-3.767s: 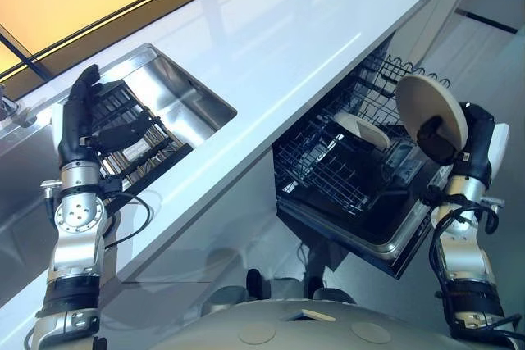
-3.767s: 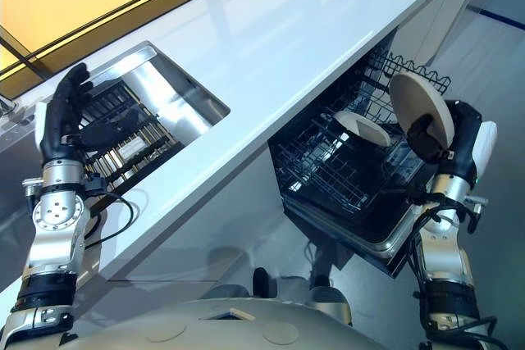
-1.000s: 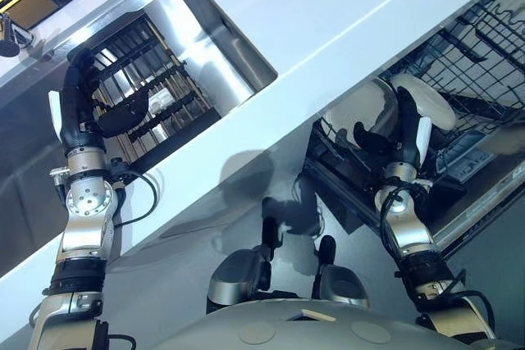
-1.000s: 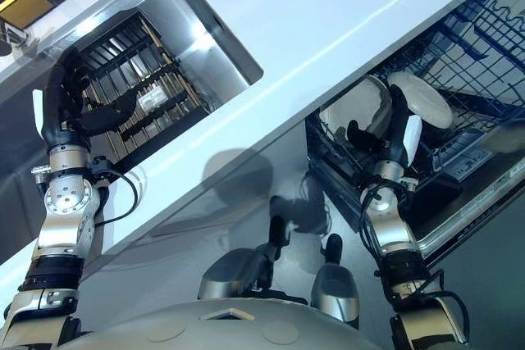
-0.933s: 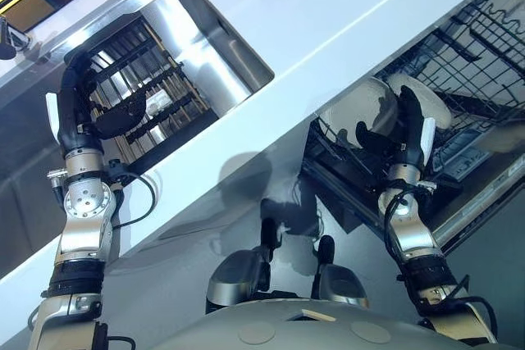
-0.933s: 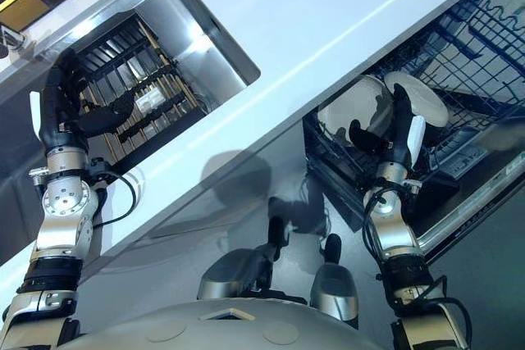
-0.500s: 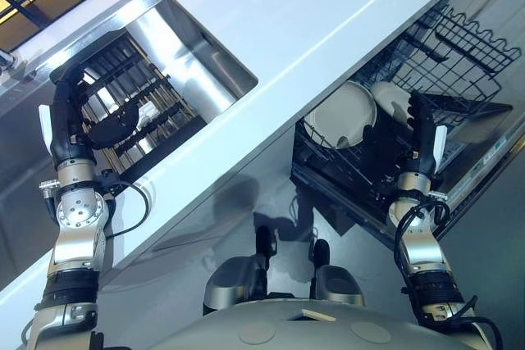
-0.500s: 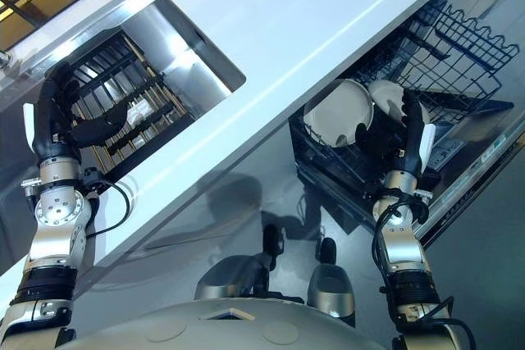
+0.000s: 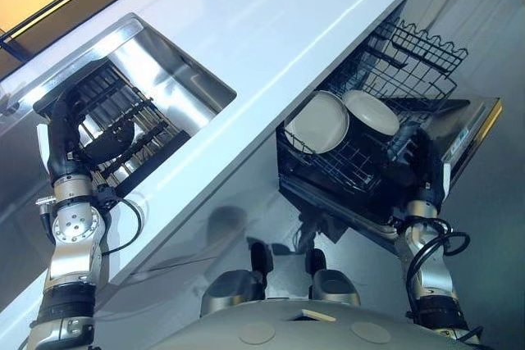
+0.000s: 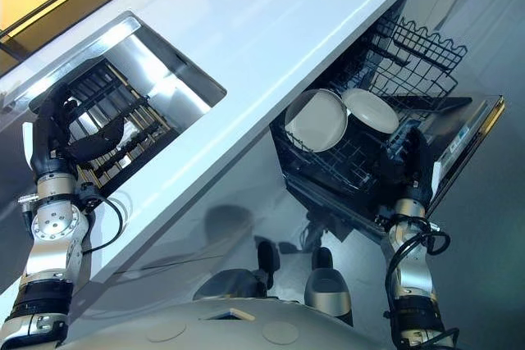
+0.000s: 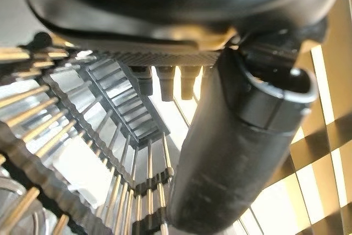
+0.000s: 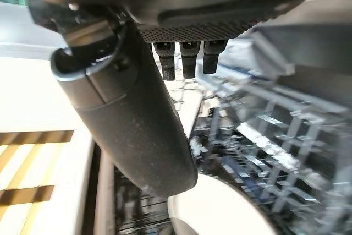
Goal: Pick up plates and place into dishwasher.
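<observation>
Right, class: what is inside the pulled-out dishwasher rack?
Two pale round plates stand on edge side by side in the dishwasher rack. The right hand, open, is beside the rack. The plates cover the wires behind them, so anything there cannot be seen.

Both arms are raised, the left hand (image 9: 67, 133) and right hand (image 10: 415, 159) empty with relaxed fingers.

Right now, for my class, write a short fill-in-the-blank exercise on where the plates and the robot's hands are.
1. The number of plates standing in the dishwasher rack is ____.
2. The left hand is above the rack in the ____.
3. The right hand, beside the dishwasher rack, holds ____.

Missing words: two; sink; nothing
</observation>
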